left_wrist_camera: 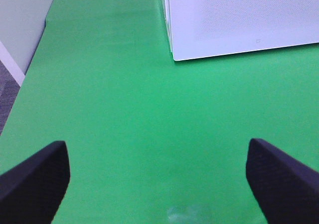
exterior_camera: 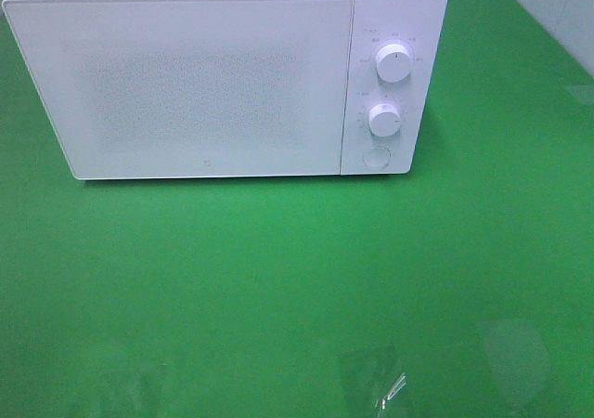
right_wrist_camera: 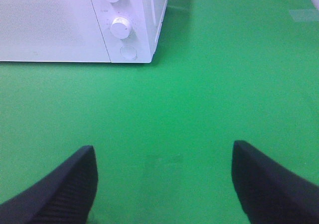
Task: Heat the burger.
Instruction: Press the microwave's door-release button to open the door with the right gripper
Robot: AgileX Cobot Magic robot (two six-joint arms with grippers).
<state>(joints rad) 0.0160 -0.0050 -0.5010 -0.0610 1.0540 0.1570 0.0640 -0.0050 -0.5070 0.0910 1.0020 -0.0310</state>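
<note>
So, left end effector (left_wrist_camera: pixel 155 143): the two dark fingers (left_wrist_camera: pixel 37 176) sit wide apart over the green bench (exterior_camera: pixel 278 279) with nothing between them, just bare green. Its wrist view catches the microwave's (exterior_camera: pixel 186 84) near left corner a bit further off. The microwave is a white box at the back of the bench, more on the left half, and its door (exterior_camera: pixel 195 88) is shut flat, a frosted dotted panel you can't see through. Right of the door there's the control strip with the top knob (exterior_camera: pixel 394 63), the lower knob (exterior_camera: pixel 383 119) and a round button (exterior_camera: pixel 376 158) under them. The right end effector (right_wrist_camera: pixel 163 146) is the same deal, spread wide, gripping nothing, hanging over open bench in front of the knob end. The burger? None of the views show it, so I can't tell where it is.
</note>
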